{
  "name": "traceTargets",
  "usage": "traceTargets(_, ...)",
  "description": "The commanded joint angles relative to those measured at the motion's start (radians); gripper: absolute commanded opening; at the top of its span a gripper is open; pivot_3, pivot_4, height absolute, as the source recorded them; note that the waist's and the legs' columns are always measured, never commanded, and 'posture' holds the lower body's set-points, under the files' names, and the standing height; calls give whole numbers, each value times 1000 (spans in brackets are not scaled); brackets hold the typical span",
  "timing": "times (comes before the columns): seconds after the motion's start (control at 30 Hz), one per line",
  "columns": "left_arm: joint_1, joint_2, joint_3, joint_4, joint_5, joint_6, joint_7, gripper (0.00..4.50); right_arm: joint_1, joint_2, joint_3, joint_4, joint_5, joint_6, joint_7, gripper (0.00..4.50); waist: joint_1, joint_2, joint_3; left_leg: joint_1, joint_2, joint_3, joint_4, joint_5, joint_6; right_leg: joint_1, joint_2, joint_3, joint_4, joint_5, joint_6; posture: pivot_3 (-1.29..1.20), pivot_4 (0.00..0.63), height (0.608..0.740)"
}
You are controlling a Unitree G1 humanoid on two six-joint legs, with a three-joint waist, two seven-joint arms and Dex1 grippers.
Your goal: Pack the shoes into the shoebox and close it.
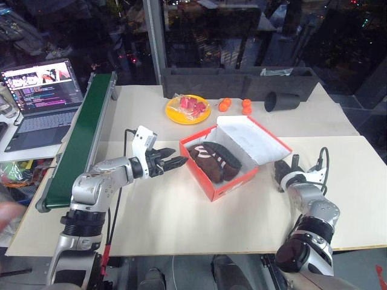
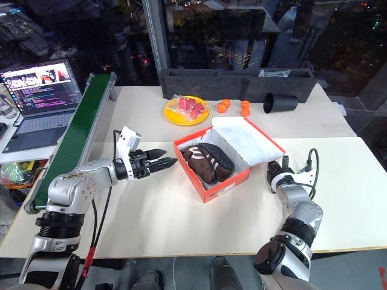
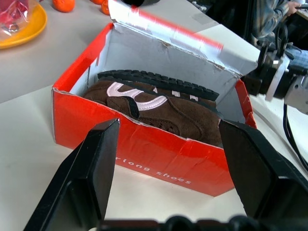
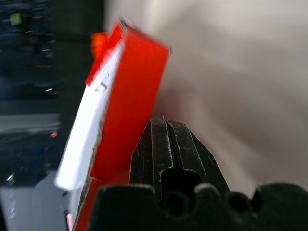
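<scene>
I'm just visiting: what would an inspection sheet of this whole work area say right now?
Surface: pale table.
Job's things: red shoebox, lid raised; both brown shoes inside.
Clutter: yellow plate with red packet, small oranges, black cup on its side.
Grippers: left gripper open, facing the box, apart from it; right gripper shut, beside the lid.
Cables: black ones at both wrists.
Surroundings: green conveyor belt, open laptop, long black tray.
</scene>
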Motion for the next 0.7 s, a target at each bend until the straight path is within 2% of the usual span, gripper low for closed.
traceTargets(0.03,-19,6,10,-15,-1,-23,-10,3496,23,23,79,-240,96,-44,172,19,3,3,3,-1,0,0,0,0,0,0,0,0,0,0,0,0,150,710)
traceTargets(0.23,-19,3,3,-21,-1,-22,-9,3496,147,18,266,-508,179,30,316,19,9,3,3,-1,0,0,-3,0,0,0,0,0,-1,0,0,0,150,710)
traceTargets(0.37,-21,1,4,-23,-4,-20,-8,3496,230,-79,445,-683,193,131,420,19,13,4,4,-1,0,0,-2,0,-1,-1,0,0,0,-1,0,0,150,710)
traceTargets(0.53,-17,3,5,-27,-5,-20,-9,3496,218,-227,695,-703,14,172,458,19,14,2,5,0,0,0,0,1,-2,-1,0,0,0,0,0,0,150,710)
traceTargets(0.7,-14,0,7,-30,-6,-20,-5,3496,117,-270,889,-589,-210,148,405,19,19,0,6,-1,0,0,0,2,-3,-1,0,0,0,0,0,0,150,710)
